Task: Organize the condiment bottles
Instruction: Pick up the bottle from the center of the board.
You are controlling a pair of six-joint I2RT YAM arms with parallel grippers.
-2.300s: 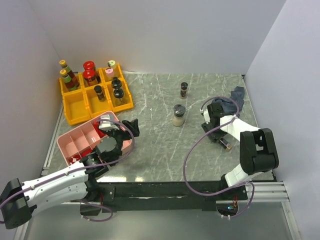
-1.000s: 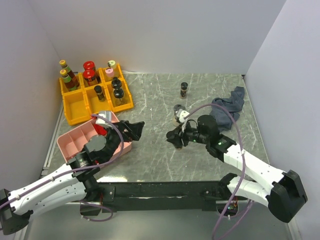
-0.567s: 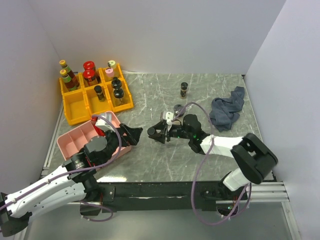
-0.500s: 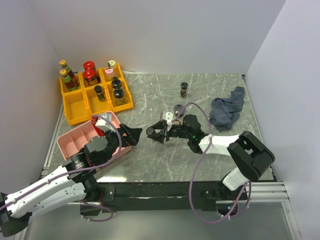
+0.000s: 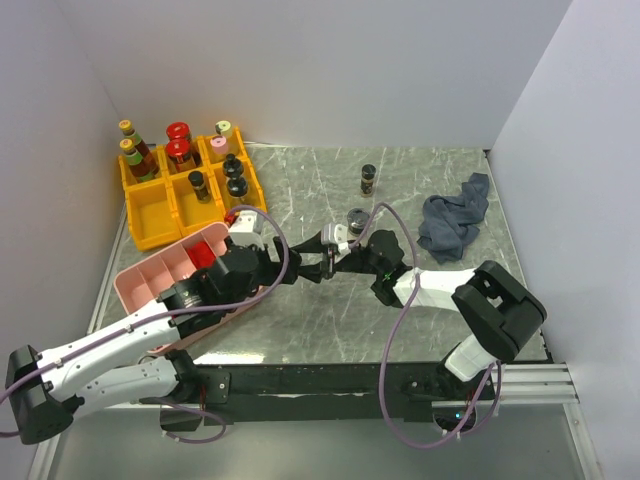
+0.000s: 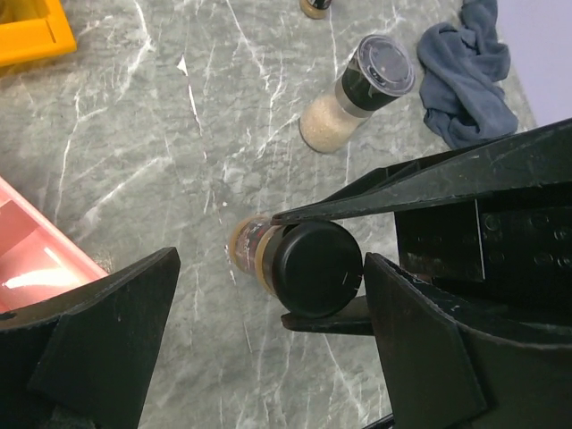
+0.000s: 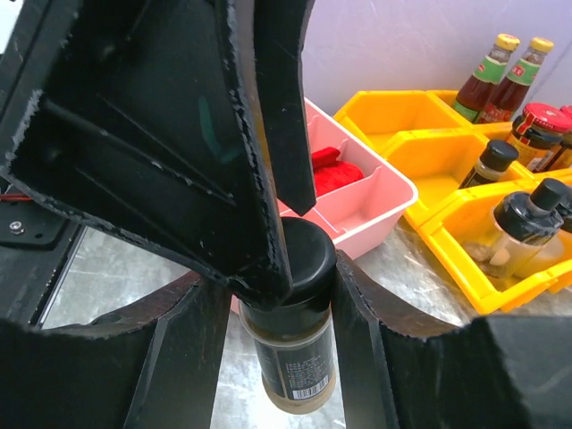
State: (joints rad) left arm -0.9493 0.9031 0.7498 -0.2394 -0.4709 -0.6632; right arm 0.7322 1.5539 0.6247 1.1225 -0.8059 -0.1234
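Observation:
My right gripper point(image 5: 318, 262) is shut on a black-capped spice jar point(image 7: 295, 357) and holds it above the tabletop at the middle. My left gripper point(image 5: 298, 268) is open, and its fingers straddle the jar's cap point(image 6: 315, 268) without closing; one left finger point(image 7: 179, 134) overlaps the cap in the right wrist view. A pale shaker point(image 5: 357, 228) and a small dark jar point(image 5: 368, 179) stand on the table behind. Red-lidded jars point(image 5: 179, 132), yellow-capped bottles point(image 5: 130, 140) and black-capped jars point(image 5: 235, 180) stand in the yellow bins point(image 5: 150, 215).
The pink tray point(image 5: 140, 275) with red blocks lies left of the grippers, under my left arm. A dark blue-grey cloth point(image 5: 450, 220) lies crumpled at the right. The front-left yellow bin holds nothing. Walls close in the left, back and right.
My right arm has swung from the cloth at the right to the table's middle with the spice jar. My left gripper has moved right until its open fingers straddle the jar's cap.

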